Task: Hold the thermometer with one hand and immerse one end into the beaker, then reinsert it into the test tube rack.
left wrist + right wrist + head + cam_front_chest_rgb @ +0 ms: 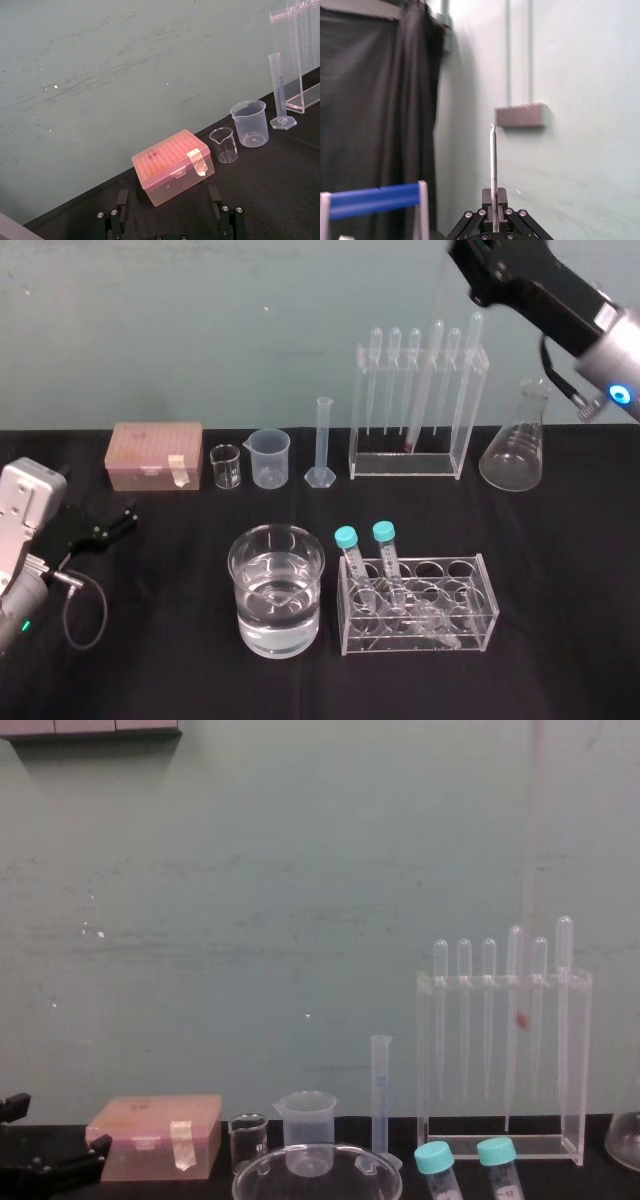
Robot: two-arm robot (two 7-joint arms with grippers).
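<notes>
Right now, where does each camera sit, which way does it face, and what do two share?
Head: high, facing down at the table; left gripper, right arm.
Chest: low, facing the wall; left gripper.
Left wrist: low, facing the pink box; own fingers.
Right wrist: raised, facing the wall; right gripper holding thermometer.
Shared: head and chest both see the rack.

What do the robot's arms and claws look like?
The left arm has a pale grey casing, a green light and a looping cable; its left gripper is black. The right arm is black then silver, with a glowing blue ring; the right gripper is black too.
</notes>
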